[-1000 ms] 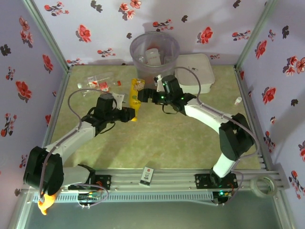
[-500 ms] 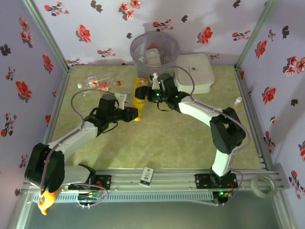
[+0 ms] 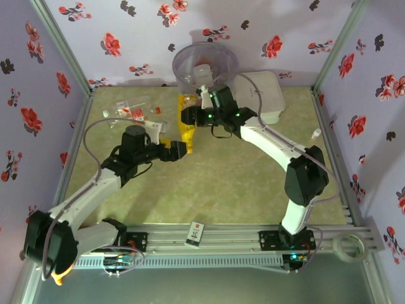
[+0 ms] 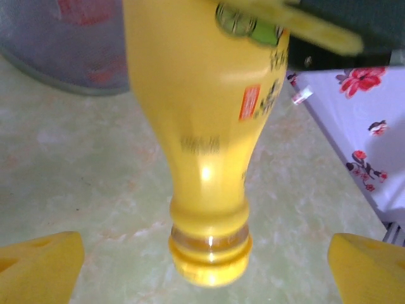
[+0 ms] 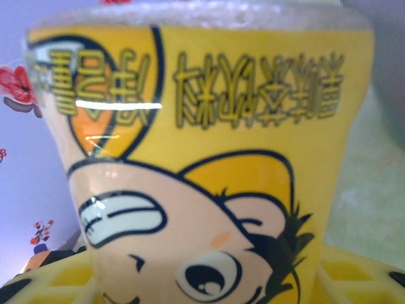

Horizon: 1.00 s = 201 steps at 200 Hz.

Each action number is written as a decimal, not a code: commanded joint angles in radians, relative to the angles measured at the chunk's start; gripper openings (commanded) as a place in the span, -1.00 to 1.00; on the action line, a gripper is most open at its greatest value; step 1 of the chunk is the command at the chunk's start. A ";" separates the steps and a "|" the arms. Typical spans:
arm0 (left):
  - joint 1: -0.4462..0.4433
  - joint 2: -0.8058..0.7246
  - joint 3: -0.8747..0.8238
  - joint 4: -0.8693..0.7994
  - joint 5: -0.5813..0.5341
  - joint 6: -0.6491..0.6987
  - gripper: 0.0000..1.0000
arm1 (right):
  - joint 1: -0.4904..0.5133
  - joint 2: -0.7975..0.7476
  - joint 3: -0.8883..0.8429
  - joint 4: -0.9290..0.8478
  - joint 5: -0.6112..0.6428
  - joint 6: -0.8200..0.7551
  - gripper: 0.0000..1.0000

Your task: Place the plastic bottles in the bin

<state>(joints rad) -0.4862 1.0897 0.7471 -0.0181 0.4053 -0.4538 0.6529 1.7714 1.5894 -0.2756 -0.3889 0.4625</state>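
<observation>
A lab robot test cell, not a home: flower-printed cloth walls (image 3: pixel 145 31) at 9, 12 and 3 o'clock hang on bare aluminium posts (image 3: pixel 63 47), a green mat (image 3: pixel 215 183) covers the floor, and a slotted aluminium rail (image 3: pixel 234 235) at 6 o'clock carries bolted arm bases (image 3: pixel 130 240).

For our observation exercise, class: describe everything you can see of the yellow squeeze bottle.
The yellow squeeze bottle is glossy plastic, wide-bodied, tapering to a ringed neck and yellow cap. Its label shows a cartoon face, dark lettering and a small red patch. It is angled in front of the bin, cap end towards the near side. The right gripper clamps its wide body between yellow fingers; the left gripper stands open around the cap, its fingers not touching.
</observation>
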 commanded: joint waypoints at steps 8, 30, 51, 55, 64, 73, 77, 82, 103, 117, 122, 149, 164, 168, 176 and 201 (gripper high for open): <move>0.020 -0.086 0.033 -0.096 0.014 0.026 0.99 | -0.012 -0.086 0.153 -0.163 0.078 -0.185 -0.01; 0.048 -0.099 0.020 -0.110 0.004 0.006 0.98 | -0.049 -0.104 0.226 -0.154 0.125 -0.240 -0.05; 0.059 -0.081 0.016 -0.120 -0.015 -0.017 0.95 | -0.110 -0.090 0.306 -0.119 0.138 -0.254 -0.07; 0.060 -0.077 0.015 -0.119 -0.016 -0.022 0.95 | -0.122 -0.085 0.316 -0.104 0.142 -0.255 -0.07; 0.060 -0.070 0.014 -0.115 -0.020 -0.032 0.94 | -0.150 -0.075 0.339 -0.074 0.155 -0.257 -0.10; 0.058 -0.064 0.012 -0.110 -0.023 -0.043 0.93 | -0.177 -0.059 0.365 -0.049 0.173 -0.259 -0.11; 0.058 -0.063 0.012 -0.107 -0.026 -0.048 0.93 | -0.187 -0.051 0.373 -0.036 0.180 -0.259 -0.11; 0.058 -0.062 0.011 -0.103 -0.029 -0.057 0.93 | -0.203 -0.040 0.388 -0.017 0.185 -0.257 -0.11; 0.058 -0.066 0.000 -0.080 -0.031 -0.088 0.91 | -0.245 0.012 0.440 0.049 0.221 -0.253 -0.11; 0.060 -0.074 -0.010 -0.068 -0.034 -0.103 0.91 | -0.265 0.054 0.479 0.089 0.243 -0.248 -0.11; 0.060 -0.078 -0.012 -0.066 -0.036 -0.106 0.91 | -0.272 0.068 0.493 0.102 0.250 -0.244 -0.11; 0.060 -0.101 -0.024 -0.065 -0.047 -0.118 0.90 | -0.294 0.187 0.632 0.082 0.292 -0.260 -0.11; 0.058 -0.111 -0.029 -0.066 -0.052 -0.122 0.90 | -0.302 0.255 0.715 0.036 0.303 -0.275 -0.11; 0.060 -0.115 -0.030 -0.068 -0.055 -0.122 0.90 | -0.303 0.272 0.739 0.025 0.300 -0.278 -0.11; 0.059 -0.122 -0.033 -0.068 -0.059 -0.123 0.90 | -0.305 0.300 0.776 -0.001 0.297 -0.284 -0.11; 0.059 -0.132 -0.040 -0.077 -0.071 -0.122 0.90 | -0.306 0.376 0.850 -0.072 0.277 -0.291 -0.11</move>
<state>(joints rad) -0.4324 0.9825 0.7250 -0.1055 0.3584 -0.5644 0.3527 2.0991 2.3543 -0.2768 -0.1169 0.2043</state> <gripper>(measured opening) 0.951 0.505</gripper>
